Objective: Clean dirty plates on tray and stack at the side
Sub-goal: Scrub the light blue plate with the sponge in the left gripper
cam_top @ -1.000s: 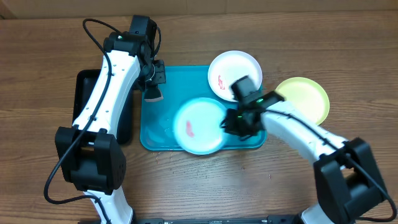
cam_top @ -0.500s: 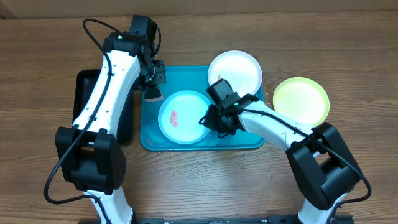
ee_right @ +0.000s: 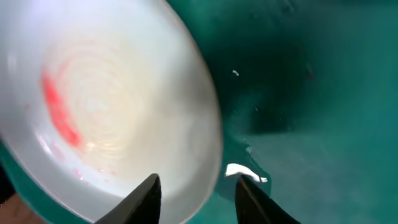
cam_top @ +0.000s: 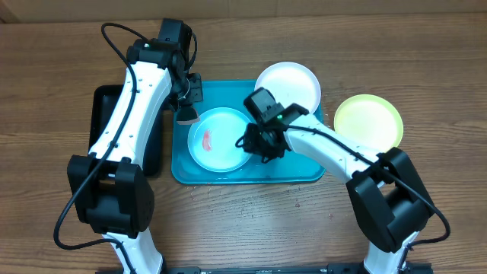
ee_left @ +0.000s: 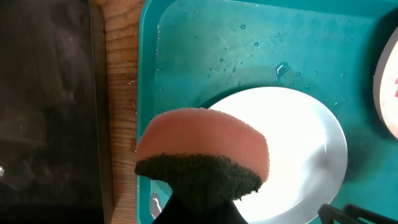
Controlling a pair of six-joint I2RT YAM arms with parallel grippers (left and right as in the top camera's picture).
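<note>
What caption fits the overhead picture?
Over a teal tray, the left gripper holds a sponge; the right gripper, open, straddles the rim of a smeared blue plate.

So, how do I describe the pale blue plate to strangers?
Find the large teal rectangular plastic tray. The round pale blue plastic plate lies in its left half. Only it sits wholly inside, unlike the white plate and the yellow-green plate.
</note>
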